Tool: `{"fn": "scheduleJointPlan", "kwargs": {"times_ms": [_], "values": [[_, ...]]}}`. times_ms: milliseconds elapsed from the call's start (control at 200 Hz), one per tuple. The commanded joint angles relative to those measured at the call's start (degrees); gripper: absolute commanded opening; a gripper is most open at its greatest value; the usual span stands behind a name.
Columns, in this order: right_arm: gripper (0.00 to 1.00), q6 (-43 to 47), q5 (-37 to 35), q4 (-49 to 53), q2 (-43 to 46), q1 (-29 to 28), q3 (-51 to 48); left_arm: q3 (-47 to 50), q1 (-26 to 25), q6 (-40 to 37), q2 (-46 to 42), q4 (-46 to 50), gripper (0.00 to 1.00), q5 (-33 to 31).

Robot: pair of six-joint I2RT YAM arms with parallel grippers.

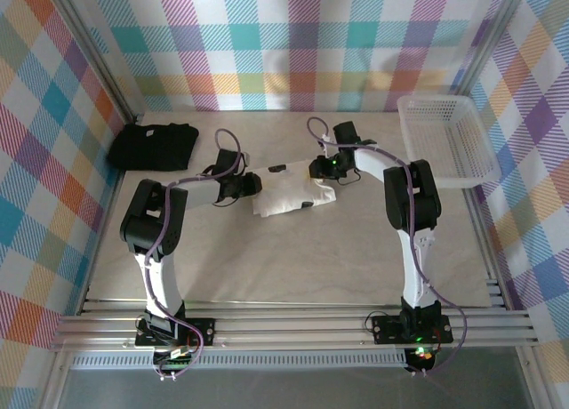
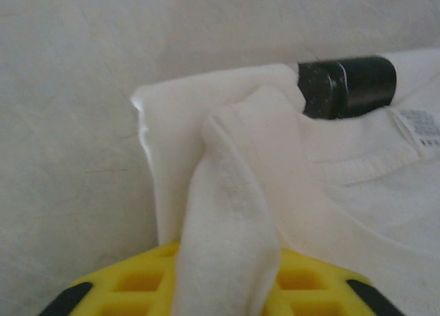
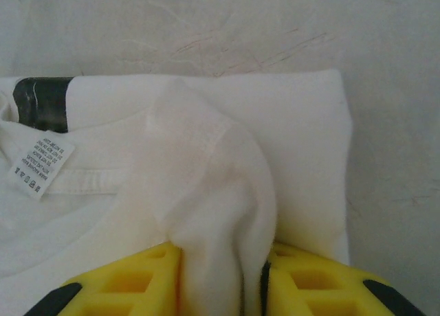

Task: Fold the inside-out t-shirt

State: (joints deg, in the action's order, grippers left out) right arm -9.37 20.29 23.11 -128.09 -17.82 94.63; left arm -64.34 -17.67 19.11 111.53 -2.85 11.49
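The inside-out t-shirt [image 1: 289,198] lies folded into a small white bundle at mid-table, its collar and care tag [image 3: 41,165] facing up. My left gripper [image 1: 252,185] is at the bundle's left end. In the left wrist view a raised ridge of the t-shirt [image 2: 357,185] drapes over the yellow fingers [image 2: 124,285] and hides the gap of the gripper [image 2: 227,288]. My right gripper [image 1: 322,171] is at the right end. There a fold of the t-shirt [image 3: 302,137] runs between the parted jaws of the gripper [image 3: 220,281], with a thin dark gap beside the right finger [image 3: 309,281].
A black t-shirt [image 1: 153,145] lies folded at the back left. A white plastic basket [image 1: 447,140] stands at the back right. A small black patch shows at the shirt's far edge. Plaid walls close in three sides.
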Motion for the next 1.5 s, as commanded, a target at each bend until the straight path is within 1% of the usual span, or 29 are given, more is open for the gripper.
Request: {"fn": "scheduleJointPlan", "kwargs": {"times_ms": [0,100,215,315,375,465,560,665,785,880,965,1060,1130,1225,1280,1370,1495], "values": [[0.35,1.79,-3.07,3.74,0.28,1.19,2.18,1.27,1.15,0.99,-2.12,-2.72,0.32,-3.97],[0.40,2.51,-3.11,5.09,2.22,1.56,2.04,2.82,1.40,1.54,-5.08,-2.22,0.39,-5.38],[0.47,3.12,-3.29,5.28,6.93,1.98,-0.78,6.14,1.33,2.53,-10.70,-1.60,0.45,-5.54],[0.56,2.50,-3.68,5.22,11.09,2.21,-4.17,9.74,1.00,4.06,-15.89,-1.87,0.50,-2.81],[0.64,1.46,-3.54,4.78,12.94,2.42,-6.23,11.02,0.05,4.84,-17.90,-2.73,0.53,-0.07],[0.74,-0.73,-1.22,4.33,13.46,2.72,-7.53,10.19,-2.55,5.01,-17.47,-3.36,0.53,4.50],[0.80,-2.29,2.05,5.04,10.86,2.72,-5.98,7.57,-4.68,5.08,-13.75,-3.10,0.53,6.12],[0.82,-2.85,4.32,6.86,7.10,2.79,-2.97,5.45,-4.81,4.80,-9.79,-2.70,0.54,5.48],[0.83,-3.00,6.07,6.96,4.37,2.72,-1.67,3.53,-4.75,3.66,-6.03,-1.72,0.54,5.15],[0.83,-3.10,7.84,7.16,3.44,2.71,-1.41,3.45,-4.74,3.47,-3.48,-2.52,0.54,4.78],[0.82,-3.29,7.75,5.94,4.07,2.72,-3.00,2.99,-4.44,3.43,-1.59,-2.60,0.54,5.49],[0.81,-3.13,7.40,5.57,5.44,2.71,-4.13,3.84,-4.13,3.54,-4.14,-3.52,0.54,6.10],[0.81,-2.81,6.62,5.43,7.10,2.71,-5.10,5.46,-4.12,3.05,-8.54,-3.76,0.56,4.17],[0.81,-2.60,5.68,5.12,8.87,2.69,-6.13,8.15,-3.96,3.38,-13.56,-2.43,0.67,-0.88],[0.80,-2.63,5.60,4.56,9.71,2.71,-6.79,8.45,-3.16,4.82,-14.26,0.20,0.70,-2.78],[0.80,-2.87,5.61,3.71,10.48,2.71,-7.76,7.94,-1.48,6.86,-12.59,2.72,0.75,-1.64],[0.79,-3.32,6.16,2.83,10.59,2.71,-8.15,3.68,-1.06,6.21,-7.98,6.28,0.79,0.37]]}}
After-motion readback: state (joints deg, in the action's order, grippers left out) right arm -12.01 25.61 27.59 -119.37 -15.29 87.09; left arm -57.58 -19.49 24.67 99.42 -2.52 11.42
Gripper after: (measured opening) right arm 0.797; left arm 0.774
